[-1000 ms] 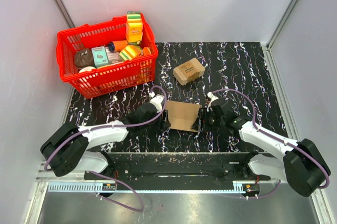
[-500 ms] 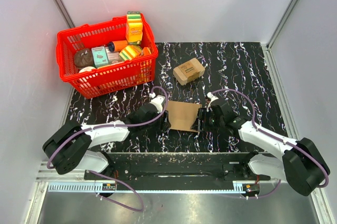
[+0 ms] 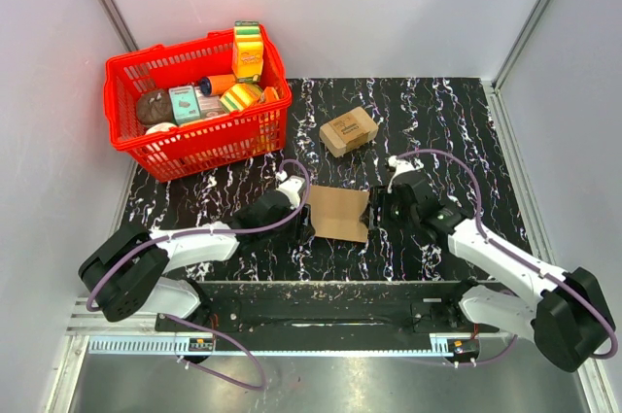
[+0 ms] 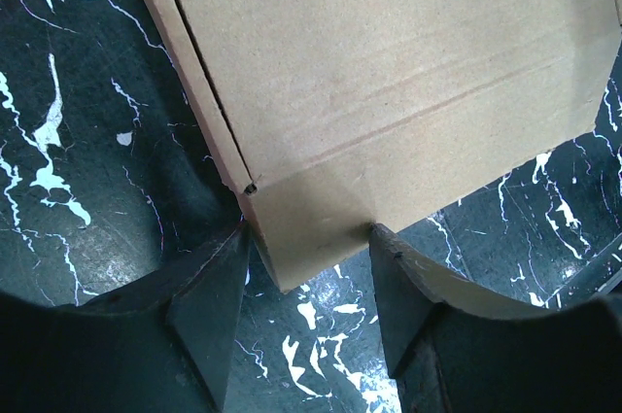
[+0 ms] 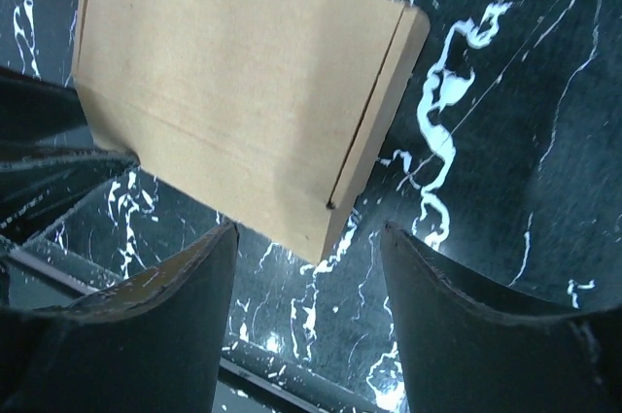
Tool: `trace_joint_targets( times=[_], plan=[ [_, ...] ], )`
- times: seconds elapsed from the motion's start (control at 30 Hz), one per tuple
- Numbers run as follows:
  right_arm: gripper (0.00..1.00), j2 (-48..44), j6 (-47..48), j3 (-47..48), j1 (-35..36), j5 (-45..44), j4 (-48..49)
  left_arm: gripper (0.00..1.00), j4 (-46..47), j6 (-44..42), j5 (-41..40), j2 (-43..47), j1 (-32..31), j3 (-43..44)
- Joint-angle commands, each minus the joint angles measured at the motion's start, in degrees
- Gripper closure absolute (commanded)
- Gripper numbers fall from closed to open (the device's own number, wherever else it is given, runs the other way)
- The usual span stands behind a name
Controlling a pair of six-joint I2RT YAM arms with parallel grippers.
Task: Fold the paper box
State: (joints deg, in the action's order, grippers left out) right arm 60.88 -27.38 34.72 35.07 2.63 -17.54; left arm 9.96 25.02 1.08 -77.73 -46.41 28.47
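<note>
Cardboard is showing in two places on the black marbled table (image 3: 457,131): one paper box (image 3: 338,214), folded flat and plain brown, is lying near the front middle, and one smaller chunky box (image 3: 348,130) with dark print is sitting well behind it.

Two grippers are flanking the paper box. The left gripper (image 3: 308,221) is meeting its left edge. In the left wrist view this gripper (image 4: 309,233) is pinching a corner of the paper box (image 4: 389,73), and both of its fingers (image 4: 209,296) are touching cardboard, one on each side.

The right gripper (image 3: 379,209) is hanging just beside the right edge, apart from it. In the right wrist view its jaws are standing wide and holding nothing. The paper box (image 5: 233,102) is lying beyond the right gripper (image 5: 309,230), and its two fingers (image 5: 437,316) are framing the box's near corner.

One red basket (image 3: 204,141) is standing at the back left, holding several groceries, among them one upright yellow carton (image 3: 248,51) and one teal packet (image 3: 185,102).
</note>
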Motion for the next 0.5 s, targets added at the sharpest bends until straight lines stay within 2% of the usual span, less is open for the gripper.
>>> trace_joint_targets(
  times=[0.0, 0.1, 0.3, 0.4, 0.47],
  plan=[
    [0.33, 3.1, 3.5, 5.4, -1.8, -4.9, 1.2, 0.44, 1.3, -1.0, -0.8, 1.3, -0.2, 0.4],
    [0.38, 5.4, 4.8, 7.5, -2.5, -5.2, 4.2, 0.44, 1.5, -0.8, -0.8, 1.0, -0.2, 0.4],
    [0.55, 13.6, 9.1, 13.1, -3.3, -6.0, 6.5, 0.44, 1.5, -0.9, -0.8, 0.7, -0.2, 0.7],
    [0.66, 16.5, 10.9, 14.4, -3.5, -3.4, 10.0, 0.44, 1.4, -1.0, -0.8, 0.7, -0.1, 0.7],
    [0.68, 18.1, 12.3, 15.3, -3.5, -1.2, 11.5, 0.44, 1.4, -1.0, -0.8, 0.7, -0.2, 0.6]
  ],
)
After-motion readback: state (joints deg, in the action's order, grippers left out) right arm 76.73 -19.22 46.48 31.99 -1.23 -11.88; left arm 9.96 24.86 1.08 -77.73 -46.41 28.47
